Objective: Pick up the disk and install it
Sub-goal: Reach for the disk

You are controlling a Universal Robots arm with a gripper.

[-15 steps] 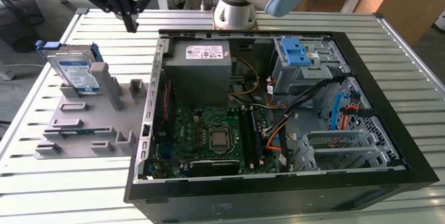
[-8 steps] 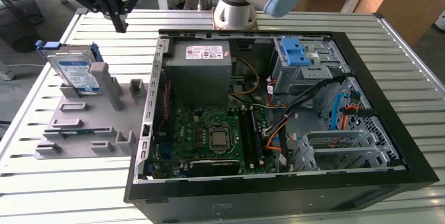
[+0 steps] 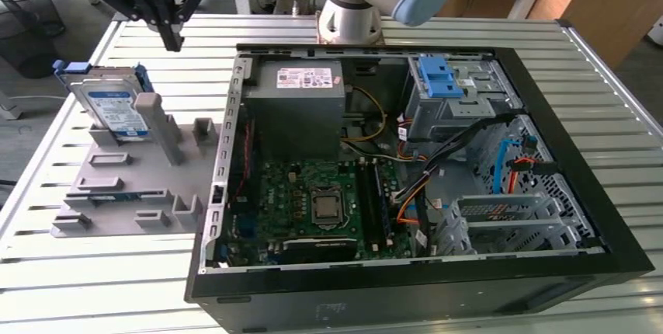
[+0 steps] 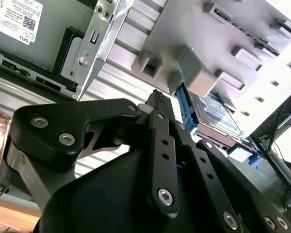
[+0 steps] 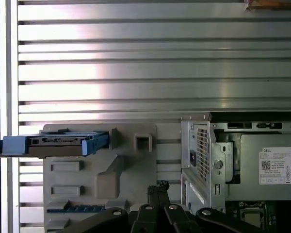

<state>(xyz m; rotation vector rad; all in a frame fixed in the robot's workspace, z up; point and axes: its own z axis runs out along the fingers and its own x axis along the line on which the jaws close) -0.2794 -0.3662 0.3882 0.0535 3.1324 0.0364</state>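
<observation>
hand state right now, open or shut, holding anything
Hand: shut, holding nothing, apart from the disk, which stands on edge in the grey holder.

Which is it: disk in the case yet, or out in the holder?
Out. The disk stands on edge in the grey holder beside the open case; the hand, shut and empty, hangs over the holder.

Even, bright light, with hard glare on metal.
Pale bands flared across the slatted table point(image 5: 136, 73) in the first wrist view. The second wrist view washed out white beyond the grey fixture point(image 4: 184, 53), leaving the gripper point(image 4: 157, 99) dark, and the computer case point(image 3: 414, 295) held soft shadow inside.
</observation>
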